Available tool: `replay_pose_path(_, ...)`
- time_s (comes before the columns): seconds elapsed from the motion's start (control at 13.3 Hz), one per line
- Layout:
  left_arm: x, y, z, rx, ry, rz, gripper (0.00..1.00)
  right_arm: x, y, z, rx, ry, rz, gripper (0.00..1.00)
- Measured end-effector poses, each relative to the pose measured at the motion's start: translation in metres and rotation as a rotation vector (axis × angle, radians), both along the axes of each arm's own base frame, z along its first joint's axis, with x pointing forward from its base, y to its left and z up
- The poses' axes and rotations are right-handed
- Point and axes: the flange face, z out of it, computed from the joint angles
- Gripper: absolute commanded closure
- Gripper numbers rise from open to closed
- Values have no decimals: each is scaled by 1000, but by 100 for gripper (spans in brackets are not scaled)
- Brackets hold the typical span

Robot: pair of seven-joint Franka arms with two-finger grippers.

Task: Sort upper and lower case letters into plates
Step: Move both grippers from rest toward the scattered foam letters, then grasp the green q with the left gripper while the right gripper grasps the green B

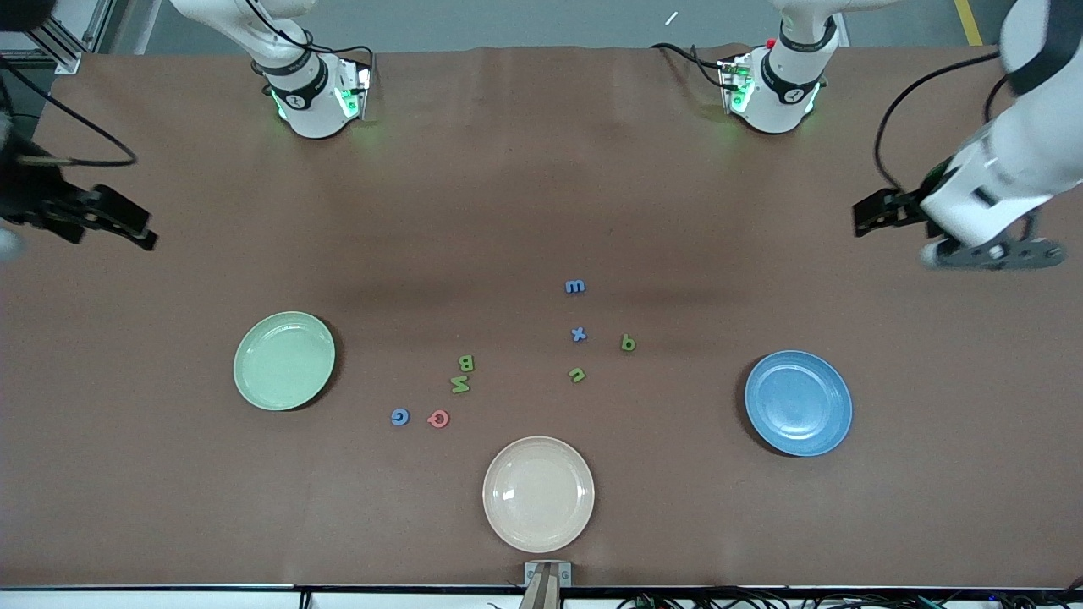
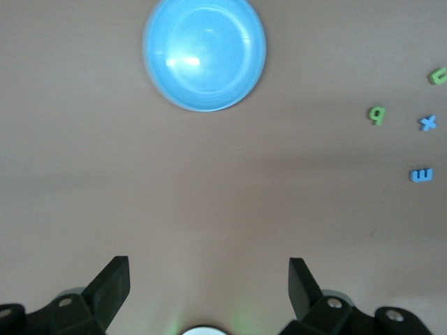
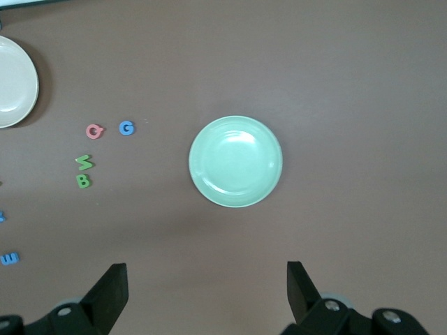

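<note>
Both my grippers hang wide open and empty: the left gripper (image 1: 876,211) over the table's left-arm end, the right gripper (image 1: 127,224) over its right-arm end. The green plate (image 1: 284,361) and blue plate (image 1: 798,403) lie empty, letters (image 1: 578,333) between them. I judge that I should descend vertically on one letter and pinch its edges. The brown table (image 1: 541,169) is matte; grey floor shows above it.

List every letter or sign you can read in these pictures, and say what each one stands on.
All are loose letter pieces lying on the brown table:
"m", blue
"x", blue
"q", green
"n", green
"B", green
"G", blue
"Q", pink
Green letter beside B: N or Z, unclear.
The plates carry no text.
</note>
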Motion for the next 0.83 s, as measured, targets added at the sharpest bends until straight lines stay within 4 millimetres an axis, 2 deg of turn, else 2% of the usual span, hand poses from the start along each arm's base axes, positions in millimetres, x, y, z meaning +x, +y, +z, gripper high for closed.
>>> replay_pose_path(0.23, 20, -54, -64, -23, 1, -63, 0, 27, 53, -55, -4, 25, -28, 0)
replay_pose_path(0.38, 28, -81, -109, -40, -11, -87, 1, 39, 102, -100, -11, 47, -19, 0)
replay_pose_path(0.53, 31, -115, -155, -59, -42, -70, 6, 40, 153, -142, -22, 78, 28, 0)
replay_pose_path(0.68, 29, -152, -201, -77, -62, -49, 15, 35, 204, -182, -33, 95, 75, 0)
replay_pose_path(0.83, 23, -185, -243, -87, -71, -34, 22, 28, 244, -217, -43, 105, 93, 0)
